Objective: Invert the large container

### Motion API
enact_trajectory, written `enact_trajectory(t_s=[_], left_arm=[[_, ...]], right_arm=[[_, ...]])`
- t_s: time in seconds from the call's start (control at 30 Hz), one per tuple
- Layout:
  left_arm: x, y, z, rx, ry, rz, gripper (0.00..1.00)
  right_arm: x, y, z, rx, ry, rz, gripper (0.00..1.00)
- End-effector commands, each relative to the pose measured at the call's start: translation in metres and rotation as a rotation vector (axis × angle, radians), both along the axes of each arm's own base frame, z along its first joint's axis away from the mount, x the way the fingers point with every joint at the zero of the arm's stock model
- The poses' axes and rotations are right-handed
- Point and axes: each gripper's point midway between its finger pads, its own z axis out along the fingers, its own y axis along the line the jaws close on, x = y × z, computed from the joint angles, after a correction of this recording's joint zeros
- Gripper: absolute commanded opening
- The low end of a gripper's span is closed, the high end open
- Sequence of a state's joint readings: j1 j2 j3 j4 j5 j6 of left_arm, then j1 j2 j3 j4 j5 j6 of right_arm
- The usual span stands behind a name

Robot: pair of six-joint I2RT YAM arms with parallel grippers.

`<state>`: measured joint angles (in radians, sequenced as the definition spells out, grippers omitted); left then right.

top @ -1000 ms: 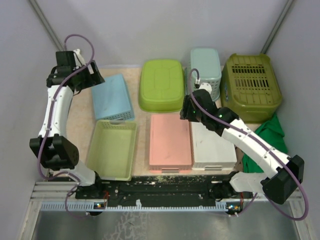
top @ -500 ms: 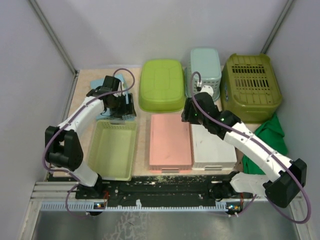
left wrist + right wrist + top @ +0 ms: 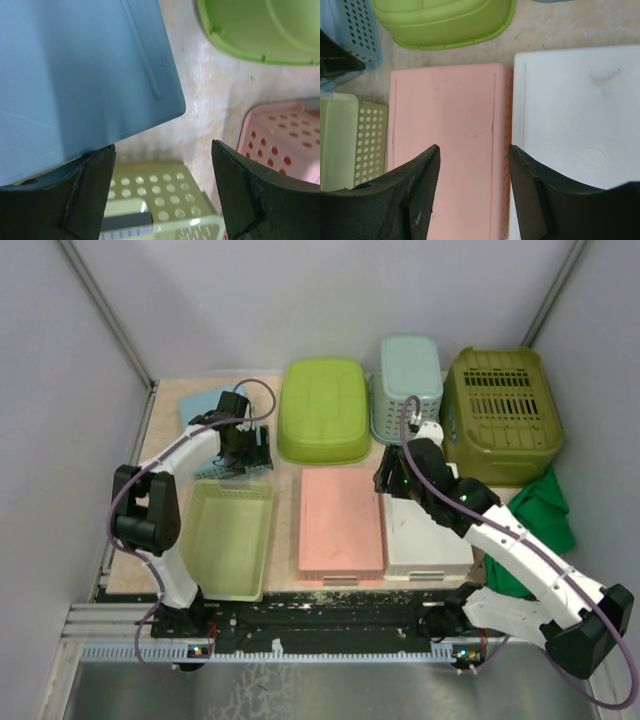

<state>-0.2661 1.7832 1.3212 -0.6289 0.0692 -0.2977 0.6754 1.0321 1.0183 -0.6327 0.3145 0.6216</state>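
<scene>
Yellow-green basket (image 3: 236,488) sits upright at the table's 8 o'clock, its far rim at 6 o'clock of the left gripper (image 3: 249,452), whose jaws are wide apart and empty. The right gripper (image 3: 473,150), less spread and empty, hangs over the pink basket (image 3: 445,130).

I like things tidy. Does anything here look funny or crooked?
The pale yellow-green basket is the only one open side up; the others lie bottom-up. The blue basket sits crooked, and a green cloth lies crumpled.
</scene>
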Motion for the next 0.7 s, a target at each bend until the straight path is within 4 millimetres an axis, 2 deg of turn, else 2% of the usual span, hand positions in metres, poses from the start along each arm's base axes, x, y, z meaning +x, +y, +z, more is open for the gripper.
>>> enact_trajectory(t_s=[0.0, 0.13, 0.23, 0.3, 0.47, 0.57, 0.67], left_arm=[[0.047, 0.019, 0.015, 0.038, -0.097, 0.019, 0.83], [0.065, 0.033, 0.031, 0.070, -0.103, 0.045, 0.84], [0.066, 0.044, 0.060, 0.114, -0.160, 0.064, 0.86], [0.059, 0.050, 0.081, 0.132, -0.197, 0.080, 0.88], [0.017, 0.044, 0.126, 0.090, -0.271, 0.097, 0.90], [-0.026, 0.039, 0.122, 0.086, -0.238, 0.092, 0.91], [-0.069, 0.022, 0.109, 0.064, -0.196, 0.059, 0.91]], right_arm=[[0.001, -0.009, 0.018, 0.057, -0.075, -0.046, 0.57], [-0.003, -0.013, 0.025, 0.083, -0.109, -0.054, 0.57], [-0.006, -0.014, 0.031, 0.102, -0.128, -0.050, 0.57], [-0.008, -0.014, 0.033, 0.110, -0.137, -0.040, 0.57], [-0.009, -0.008, 0.026, 0.107, -0.127, -0.001, 0.57], [-0.008, -0.004, 0.019, 0.091, -0.107, 0.017, 0.57], [-0.006, -0.003, 0.014, 0.076, -0.099, 0.019, 0.57]])
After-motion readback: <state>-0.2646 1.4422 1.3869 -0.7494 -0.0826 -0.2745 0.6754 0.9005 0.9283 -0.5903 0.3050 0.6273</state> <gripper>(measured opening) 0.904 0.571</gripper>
